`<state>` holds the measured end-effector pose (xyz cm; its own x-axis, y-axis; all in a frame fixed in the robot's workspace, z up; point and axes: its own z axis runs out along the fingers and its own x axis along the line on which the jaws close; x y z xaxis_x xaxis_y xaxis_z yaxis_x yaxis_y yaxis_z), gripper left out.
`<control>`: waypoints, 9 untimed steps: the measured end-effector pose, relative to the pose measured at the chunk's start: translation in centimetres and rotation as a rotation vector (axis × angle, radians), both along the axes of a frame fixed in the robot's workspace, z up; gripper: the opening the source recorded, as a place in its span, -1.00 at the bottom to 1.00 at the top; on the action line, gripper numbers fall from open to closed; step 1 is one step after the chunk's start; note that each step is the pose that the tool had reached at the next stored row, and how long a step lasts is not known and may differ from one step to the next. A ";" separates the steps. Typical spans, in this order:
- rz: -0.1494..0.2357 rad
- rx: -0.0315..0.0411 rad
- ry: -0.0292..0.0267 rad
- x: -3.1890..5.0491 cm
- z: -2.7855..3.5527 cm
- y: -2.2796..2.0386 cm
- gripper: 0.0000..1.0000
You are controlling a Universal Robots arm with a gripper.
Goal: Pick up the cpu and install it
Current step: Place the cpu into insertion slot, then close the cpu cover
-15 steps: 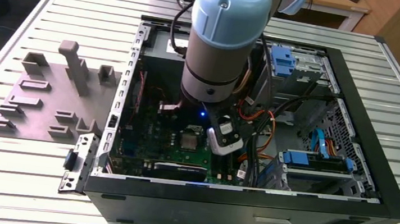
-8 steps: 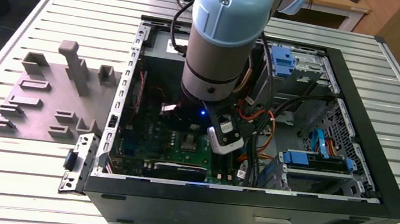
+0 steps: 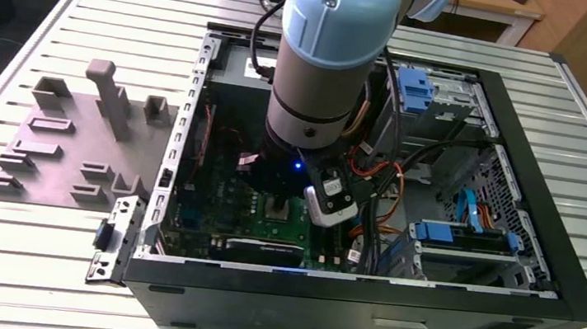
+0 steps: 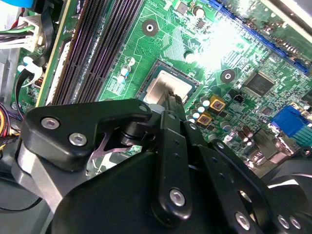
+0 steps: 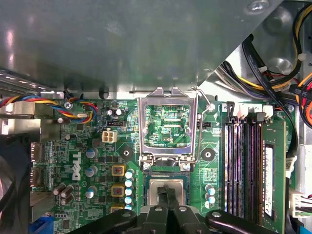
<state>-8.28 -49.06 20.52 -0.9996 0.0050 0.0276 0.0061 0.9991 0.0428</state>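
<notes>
Cpu: the cpu (image 5: 155, 190) (image 4: 163, 85) lay flat in its socket, dull silver top up, seen in both wrist views.
Hand: my hand (image 5: 167, 191) (image 4: 174, 97) (image 3: 279, 206) was clenched, the two fingertips pressed together with nothing between them. They stood over the middle of the chip's top; I could not tell whether they touched it.
Socket frame: the shiny metal socket frame (image 5: 168, 122) stood swung open, just beside the seated chip, with green board showing through its window.
Motherboard: the green motherboard (image 5: 97, 165) (image 4: 234, 53) lay all around the socket, set with small capacitors and yellow-topped parts.
Memory slots: long black memory slots (image 5: 243, 165) (image 4: 92, 48) ran alongside the socket, near it but apart.
Case: the black computer case (image 3: 547, 268) lay open on its side, and my arm (image 3: 329, 52) reached down into it.
Bench: the case sat on the ribbed metal bench (image 3: 38, 268).
Grey fixture: a grey plastic slotted fixture (image 3: 62, 155) sat on the bench at the exterior view's left, well apart from my hand.
</notes>
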 end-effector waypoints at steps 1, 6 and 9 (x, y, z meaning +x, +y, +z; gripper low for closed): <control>0.000 0.0000 0.0000 0.00 0.00 0.00 -0.79; 0.000 -0.0001 0.0013 0.00 0.00 0.00 -0.79; 0.000 -0.0002 0.0013 0.00 0.00 0.00 -0.79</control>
